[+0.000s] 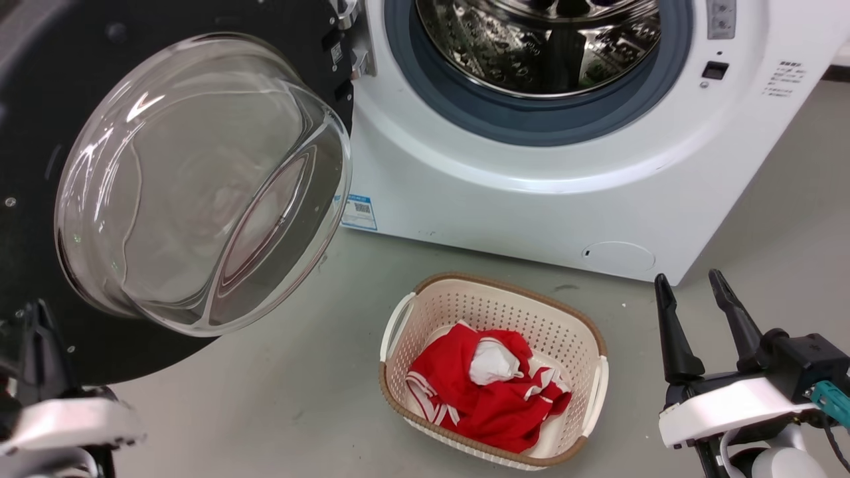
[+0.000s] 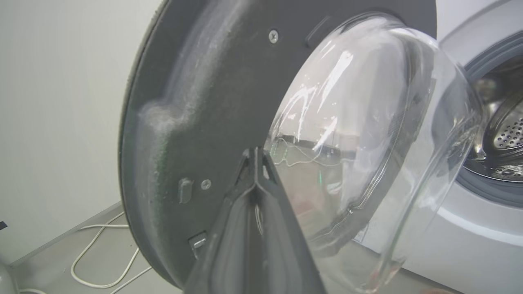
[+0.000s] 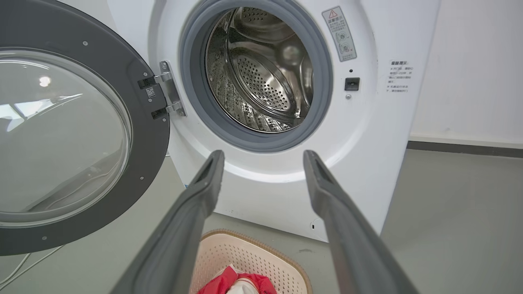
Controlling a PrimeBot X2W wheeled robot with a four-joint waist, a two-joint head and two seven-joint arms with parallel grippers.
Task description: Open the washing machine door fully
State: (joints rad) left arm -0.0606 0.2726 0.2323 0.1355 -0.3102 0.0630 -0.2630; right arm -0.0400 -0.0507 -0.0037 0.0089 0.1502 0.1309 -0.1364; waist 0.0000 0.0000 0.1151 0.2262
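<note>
The washing machine door (image 1: 199, 186) stands swung out to the left on its metal hinge (image 3: 169, 94), its black rim and bulging glass bowl facing me. The drum opening (image 3: 265, 69) is uncovered. My left gripper (image 1: 36, 312) is low at the left, in front of the door's lower rim. In the left wrist view its fingers (image 2: 255, 163) are pressed together with nothing between them, tips close against the inner face of the door (image 2: 204, 102); whether they touch it I cannot tell. My right gripper (image 1: 687, 277) is open and empty at the lower right, apart from the machine.
A cream laundry basket (image 1: 491, 282) holding red and white cloth (image 1: 491, 398) sits on the floor before the machine, between my arms. A small round white flap (image 1: 617, 255) is low on the machine's front. A white cable (image 2: 102, 253) lies on the floor behind the door.
</note>
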